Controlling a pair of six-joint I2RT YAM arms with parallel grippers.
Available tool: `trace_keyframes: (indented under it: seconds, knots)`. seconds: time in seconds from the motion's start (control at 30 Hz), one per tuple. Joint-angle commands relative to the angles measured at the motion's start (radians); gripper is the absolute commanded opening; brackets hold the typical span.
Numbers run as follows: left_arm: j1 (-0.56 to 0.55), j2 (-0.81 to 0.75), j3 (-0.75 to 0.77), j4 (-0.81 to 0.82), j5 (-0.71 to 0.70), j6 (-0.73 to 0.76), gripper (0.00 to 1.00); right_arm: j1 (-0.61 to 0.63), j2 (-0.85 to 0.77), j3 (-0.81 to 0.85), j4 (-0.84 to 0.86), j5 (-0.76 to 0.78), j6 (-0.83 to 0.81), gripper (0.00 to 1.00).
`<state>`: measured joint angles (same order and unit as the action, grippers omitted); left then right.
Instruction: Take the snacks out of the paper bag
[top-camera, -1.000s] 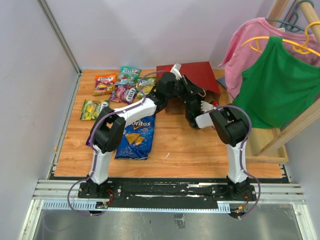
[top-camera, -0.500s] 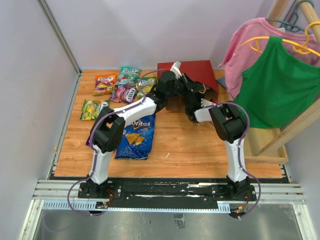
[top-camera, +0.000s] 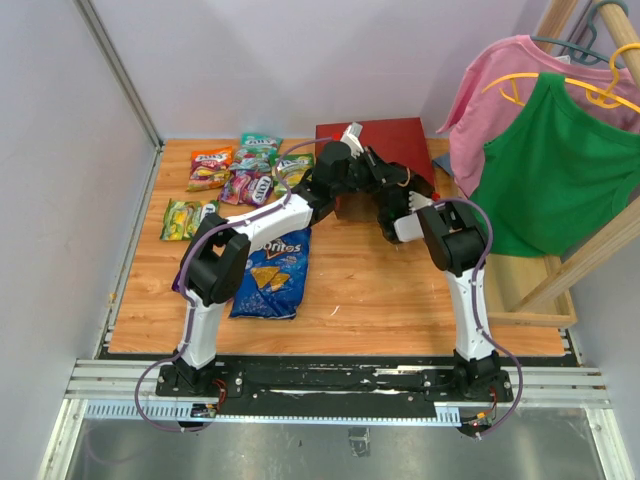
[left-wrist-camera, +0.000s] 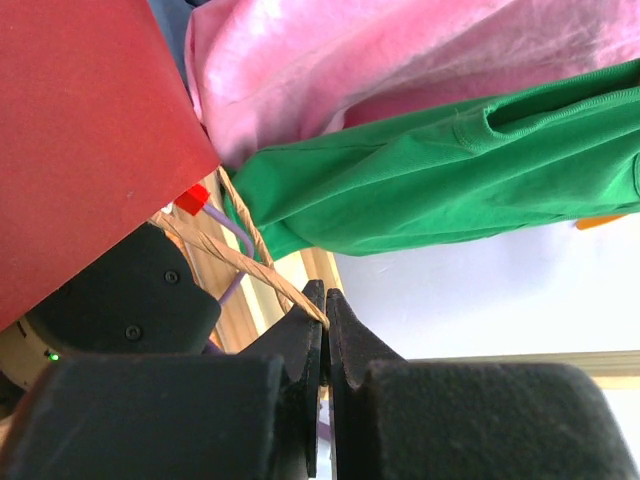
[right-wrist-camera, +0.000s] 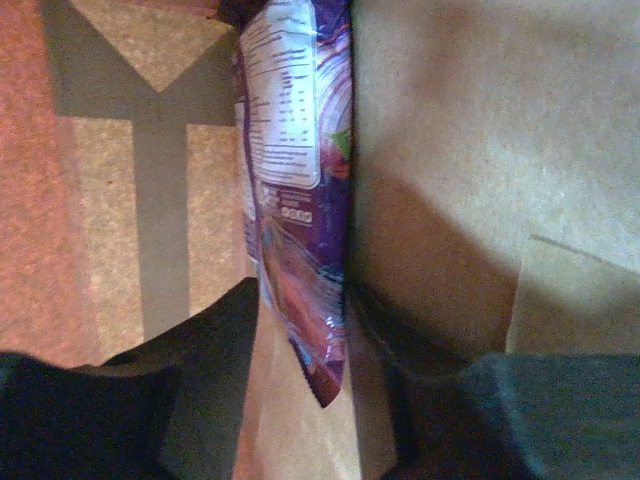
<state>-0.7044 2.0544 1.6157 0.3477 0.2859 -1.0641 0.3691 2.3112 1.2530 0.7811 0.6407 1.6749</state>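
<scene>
The bag (top-camera: 385, 138) lay at the upper middle of the top view, on the far part of the table (top-camera: 360, 300), dark red outside and brown inside. The left gripper (left-wrist-camera: 325, 322) was pinched fully closed on the bag's twisted handle (left-wrist-camera: 250, 255), low in the left wrist frame, with the pink shirt (left-wrist-camera: 400, 50) and green shirt (left-wrist-camera: 450, 170) behind. The right gripper (right-wrist-camera: 305, 345) was inside the bag, its jaws partly open and pressed against both sides of a purple packet (right-wrist-camera: 300, 180) standing on edge against the brown wall. Other packets (top-camera: 240, 165) lay grouped at the upper left of the table, the Doritos (top-camera: 272, 272) below them.
</scene>
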Motion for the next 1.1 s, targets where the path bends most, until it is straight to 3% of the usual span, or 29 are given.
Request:
trace_keyframes:
  seconds: [0.0,0.17,0.43,1.07]
  knots:
    - [-0.004,0.02,0.021,0.014,0.021,-0.006,0.05,-0.041,0.059,0.031,-0.11,-0.042,-0.103,0.36]
    - [-0.004,0.024,0.024,0.016,0.023,-0.012,0.05,-0.068,0.062,0.027,-0.068,-0.114,-0.135,0.02]
    - [-0.005,0.011,0.006,0.026,0.019,-0.021,0.05,-0.074,-0.04,-0.133,0.123,-0.162,-0.218,0.01]
    - [-0.006,-0.03,-0.029,-0.006,-0.026,0.014,0.05,0.05,-0.324,-0.731,0.589,-0.275,-0.107,0.01]
